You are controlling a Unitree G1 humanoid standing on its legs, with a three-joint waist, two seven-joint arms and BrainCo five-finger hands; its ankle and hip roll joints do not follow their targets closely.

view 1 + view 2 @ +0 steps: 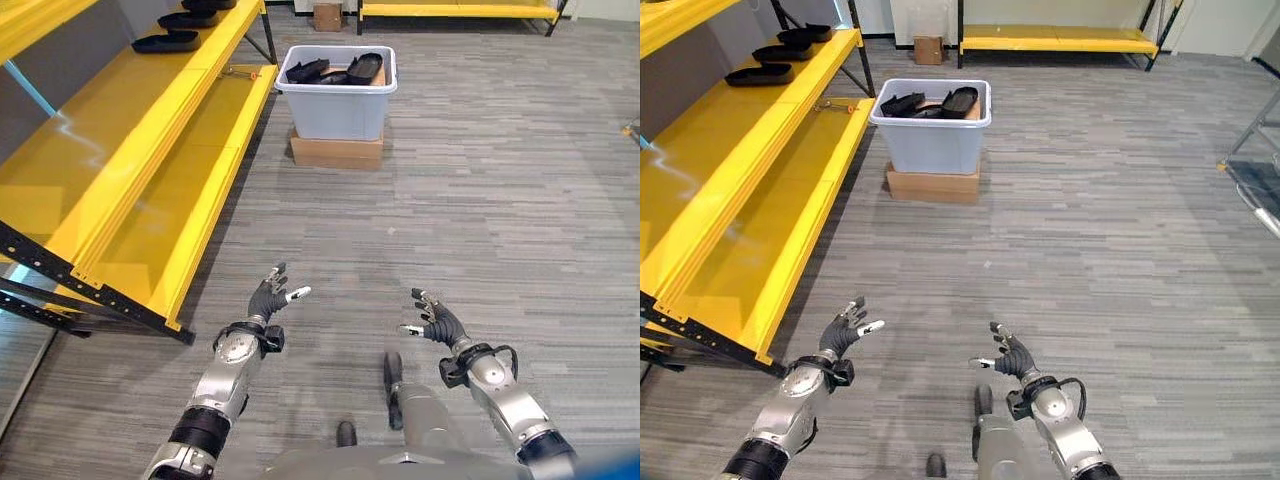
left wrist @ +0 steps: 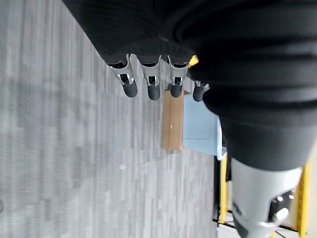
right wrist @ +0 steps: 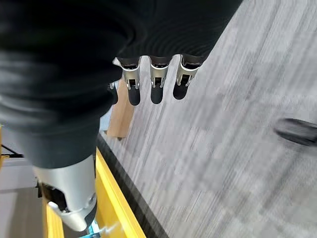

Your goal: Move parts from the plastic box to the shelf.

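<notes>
Far ahead at 12 o'clock, the plastic box (image 1: pixel 336 98) waits with black parts (image 1: pixel 350 70) inside.

Both arms hang low, the left robot hand (image 1: pixel 268 298) and right robot hand (image 1: pixel 436 321) relaxed with fingers spread and carrying nothing. I judge this the approach step: next comes walking up to the box, which sits on a cardboard carton (image 1: pixel 336 152), then reaching in. At 10 o'clock the yellow shelf (image 1: pixel 160 130) already carries black parts (image 1: pixel 166 42). Right eye view adds a grey rack (image 1: pixel 1255 170) at 3 o'clock.
</notes>
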